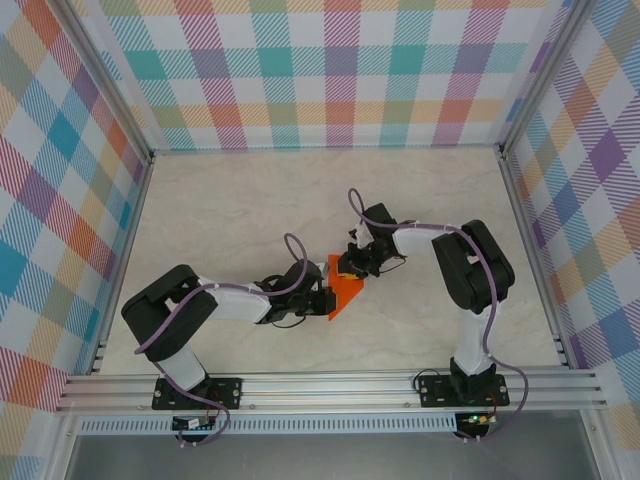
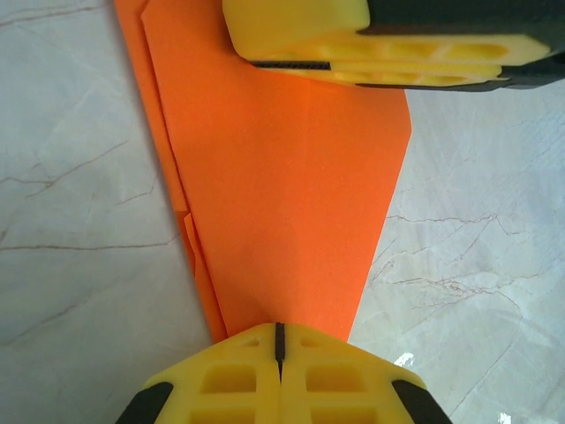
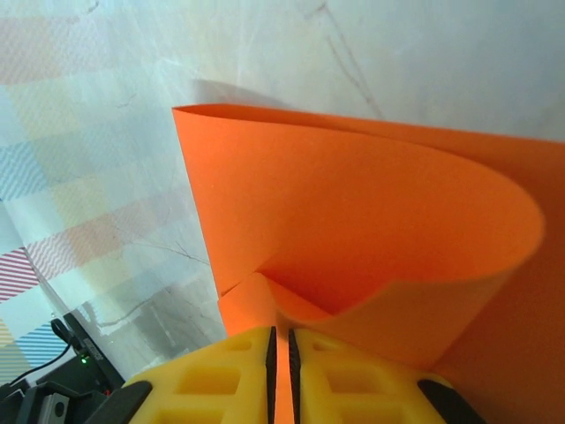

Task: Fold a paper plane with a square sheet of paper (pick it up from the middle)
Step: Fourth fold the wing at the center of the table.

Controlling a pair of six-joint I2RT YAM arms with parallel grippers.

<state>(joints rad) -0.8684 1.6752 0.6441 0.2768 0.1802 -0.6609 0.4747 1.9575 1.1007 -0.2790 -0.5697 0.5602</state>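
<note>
One tapered orange paper plane (image 2: pixel 291 177), matte, seemingly layered, flap curled

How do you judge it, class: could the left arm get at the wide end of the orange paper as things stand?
Probably not: the right gripper sits slightly open at that end of the orange paper, and the left gripper, shut, rests on the narrow end, which it would have to leave.

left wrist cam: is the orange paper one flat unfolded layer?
No: the orange paper tapers toward the left hand, and stacked folded edges show along its left side.
</note>
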